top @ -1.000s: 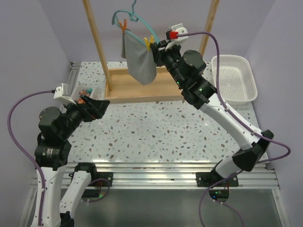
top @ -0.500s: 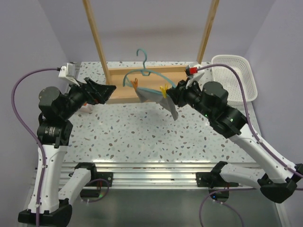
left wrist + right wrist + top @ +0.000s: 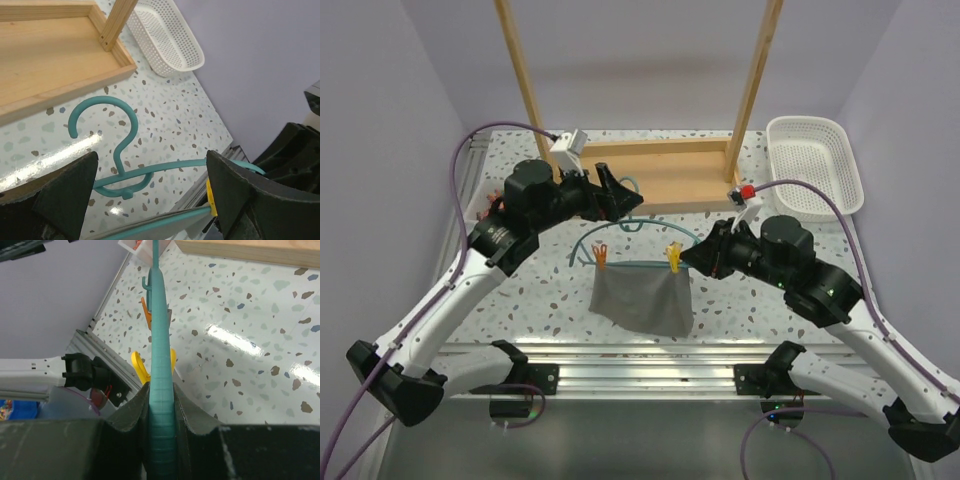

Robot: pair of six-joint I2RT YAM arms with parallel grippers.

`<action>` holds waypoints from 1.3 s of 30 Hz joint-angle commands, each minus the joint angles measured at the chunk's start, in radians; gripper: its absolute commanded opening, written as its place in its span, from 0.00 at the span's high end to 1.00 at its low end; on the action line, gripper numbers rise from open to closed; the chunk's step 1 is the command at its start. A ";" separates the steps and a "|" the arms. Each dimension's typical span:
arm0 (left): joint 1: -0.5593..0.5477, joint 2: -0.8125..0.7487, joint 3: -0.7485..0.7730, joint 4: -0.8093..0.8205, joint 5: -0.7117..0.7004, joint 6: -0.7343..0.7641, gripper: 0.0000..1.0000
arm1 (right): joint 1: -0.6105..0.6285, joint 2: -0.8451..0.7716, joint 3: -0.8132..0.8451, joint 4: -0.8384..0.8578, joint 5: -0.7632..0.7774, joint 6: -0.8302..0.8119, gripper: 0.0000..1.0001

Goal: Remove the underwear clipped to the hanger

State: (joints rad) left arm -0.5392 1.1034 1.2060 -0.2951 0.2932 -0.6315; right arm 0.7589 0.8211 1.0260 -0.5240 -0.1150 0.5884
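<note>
- We see the right gripper (image 3: 161, 400) clamped tight on one shoulder of the teal hanger (image 3: 632, 243), holding it over the speckled table (image 3: 560, 300), in front of the wooden frame (image 3: 660, 180).
- The grey underwear (image 3: 642, 302) hangs from the hanger's lower bar, pinned by an orange clip (image 3: 601, 256) and a yellow clip (image 3: 673, 258); the yellow one is just beside the right gripper.
- The left gripper (image 3: 151, 156) has its jaws spread wide and holds nothing. In our view from its wrist camera, the hanger's hook shows between the fingers.
- A white basket (image 3: 815, 160) sits at the table's far right corner, well apart from the garment.
</note>
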 commanded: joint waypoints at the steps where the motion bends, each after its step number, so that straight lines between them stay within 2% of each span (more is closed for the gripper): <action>1: -0.076 0.025 0.087 -0.087 -0.281 0.001 0.08 | 0.000 -0.010 0.048 0.001 0.012 0.070 1.00; 8: -0.232 0.157 0.225 -0.191 -0.530 0.006 0.13 | 0.000 -0.050 0.049 -0.030 0.026 0.080 1.00; 11: -0.297 0.223 0.270 -0.217 -0.552 0.009 0.18 | 0.000 -0.063 0.052 -0.034 0.031 0.087 1.00; 16: -0.321 0.271 0.283 -0.259 -0.581 -0.010 0.27 | -0.001 -0.066 0.063 -0.034 0.052 0.094 1.00; 21: -0.321 0.259 0.283 -0.271 -0.647 -0.007 0.27 | 0.000 -0.069 0.066 -0.025 0.052 0.096 1.00; 25: -0.321 0.245 0.273 -0.231 -0.635 0.018 0.30 | -0.001 -0.076 0.060 -0.031 0.052 0.093 1.00; 28: -0.321 0.280 0.265 -0.228 -0.571 0.026 0.39 | 0.000 -0.079 0.051 -0.021 0.028 0.094 1.00; 31: -0.321 0.314 0.245 -0.188 -0.488 0.023 0.52 | 0.000 -0.076 0.052 -0.013 0.014 0.099 1.00; 34: -0.323 0.323 0.244 -0.174 -0.445 0.030 0.77 | 0.000 -0.077 0.054 -0.005 0.011 0.105 1.00; 37: -0.321 0.322 0.256 -0.194 -0.457 0.050 0.90 | 0.000 -0.068 0.060 0.002 -0.011 0.103 1.00; 38: -0.321 0.323 0.257 -0.200 -0.463 0.053 1.00 | 0.000 -0.060 0.063 0.001 -0.015 0.103 1.00; 39: -0.321 0.323 0.260 -0.203 -0.465 0.058 1.00 | 0.000 -0.057 0.068 -0.002 -0.014 0.100 1.00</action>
State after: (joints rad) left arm -0.8520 1.4349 1.4456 -0.5488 -0.2104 -0.5793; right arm 0.7551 0.7528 1.0470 -0.5858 -0.0776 0.6743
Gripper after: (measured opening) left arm 0.052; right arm 0.206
